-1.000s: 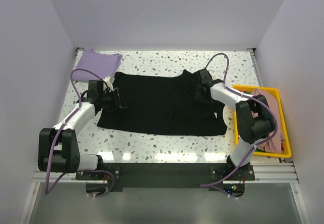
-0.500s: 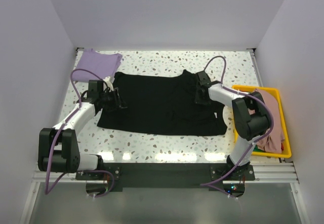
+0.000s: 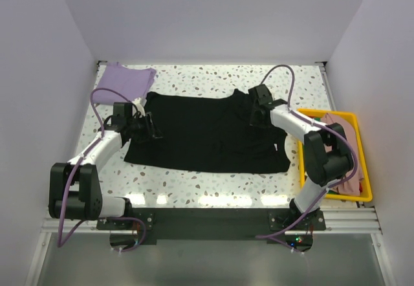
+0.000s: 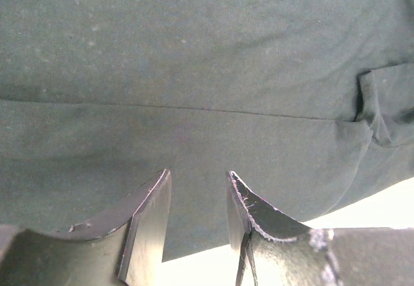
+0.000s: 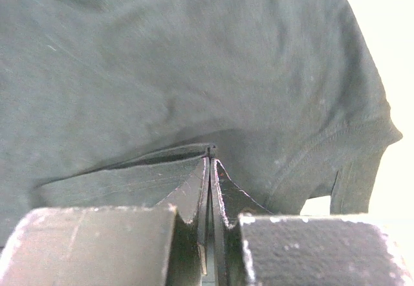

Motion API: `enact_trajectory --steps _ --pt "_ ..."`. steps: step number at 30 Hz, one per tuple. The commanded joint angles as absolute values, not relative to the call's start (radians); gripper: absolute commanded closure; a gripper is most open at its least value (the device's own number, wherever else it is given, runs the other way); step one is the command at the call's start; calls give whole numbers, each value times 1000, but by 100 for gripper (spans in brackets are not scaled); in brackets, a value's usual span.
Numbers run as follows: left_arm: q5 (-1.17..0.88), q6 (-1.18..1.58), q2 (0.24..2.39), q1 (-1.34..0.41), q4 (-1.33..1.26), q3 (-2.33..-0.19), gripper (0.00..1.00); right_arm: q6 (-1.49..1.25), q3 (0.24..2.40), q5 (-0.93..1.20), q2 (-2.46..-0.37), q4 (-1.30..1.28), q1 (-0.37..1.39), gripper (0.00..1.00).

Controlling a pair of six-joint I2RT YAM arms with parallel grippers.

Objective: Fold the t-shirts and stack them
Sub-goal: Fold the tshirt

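A black t-shirt (image 3: 207, 134) lies spread flat across the middle of the table. A folded lavender t-shirt (image 3: 124, 77) lies at the back left corner. My left gripper (image 3: 152, 131) is open over the black shirt's left edge, which fills the left wrist view (image 4: 194, 72); its fingers (image 4: 152, 208) straddle cloth near the hem without gripping it. My right gripper (image 3: 254, 114) is at the shirt's right shoulder. In the right wrist view it (image 5: 210, 160) is shut, pinching a raised fold of the black shirt (image 5: 194, 59).
A yellow plastic bin (image 3: 364, 169) stands at the right edge, holding a dusty pink t-shirt (image 3: 344, 137) that lies inside its rim. White walls close in the table on the left, back and right. Purple cables loop above both arms.
My right gripper has shifted slightly forward and then back again at the shirt's right shoulder. The left arm and the shirts have not visibly moved.
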State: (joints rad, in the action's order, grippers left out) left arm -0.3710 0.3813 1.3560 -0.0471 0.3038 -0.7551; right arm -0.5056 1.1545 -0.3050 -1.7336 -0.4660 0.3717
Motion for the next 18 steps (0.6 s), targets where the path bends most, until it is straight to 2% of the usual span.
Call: enact_trajectory --steps 1,18 --pt "-383 362 1356 -54 282 -755 56 -469 1219 -350 -1692 -474 367 99" --pt "-379 364 1358 -54 284 -755 56 -416 1289 -336 -1703 -430 368 99"
